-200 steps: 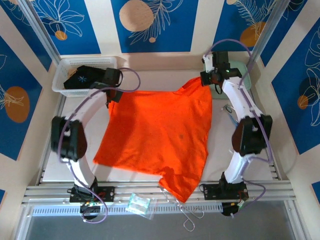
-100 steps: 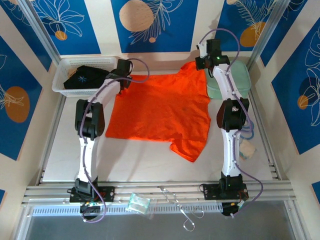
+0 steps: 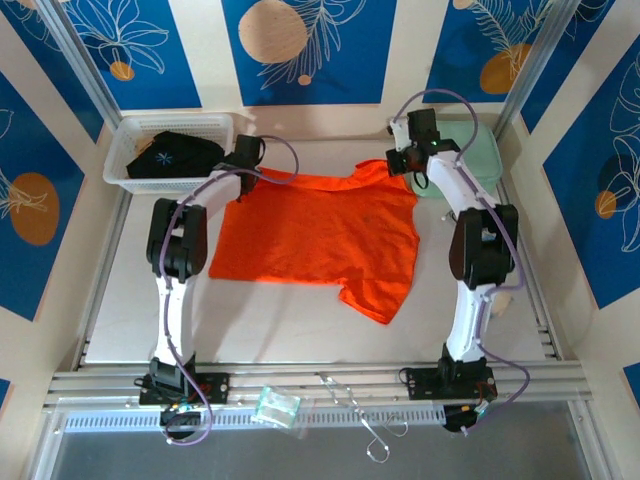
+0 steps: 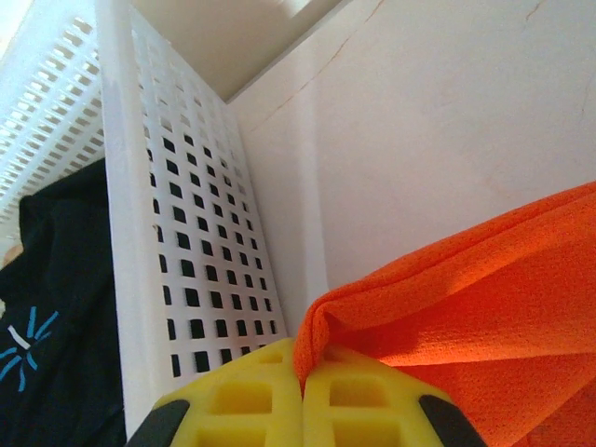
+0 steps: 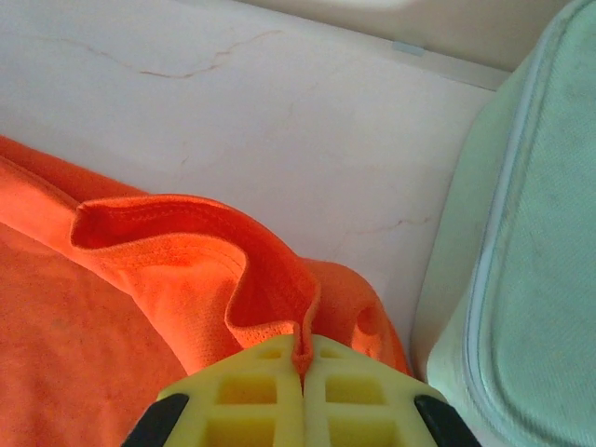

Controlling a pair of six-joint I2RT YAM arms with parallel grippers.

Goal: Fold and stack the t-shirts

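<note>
Pinches the orange t-shirt (image 3: 320,235) at its upper-left corner with the left pincer (image 4: 303,372), closed tight just beside the basket (image 4: 177,270). Clamps the upper-right hem in the right pincer (image 5: 303,358), closed likewise. Leaves the cloth spread mid-frame on the tabletop (image 3: 290,320), below both grips, held edge running left to right. Likely needs both arms, equally near, drawing that edge down-frame.

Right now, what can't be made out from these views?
- Top external: where the left gripper and right gripper pinch the orange t-shirt, hidden under the wrists.
- Left wrist: black t-shirt, cut by the left and bottom edges, partly behind the basket wall.
- Right wrist: pale green case, cut by the right edge.
- Top external: small items on the near rail, too small to identify.
</note>
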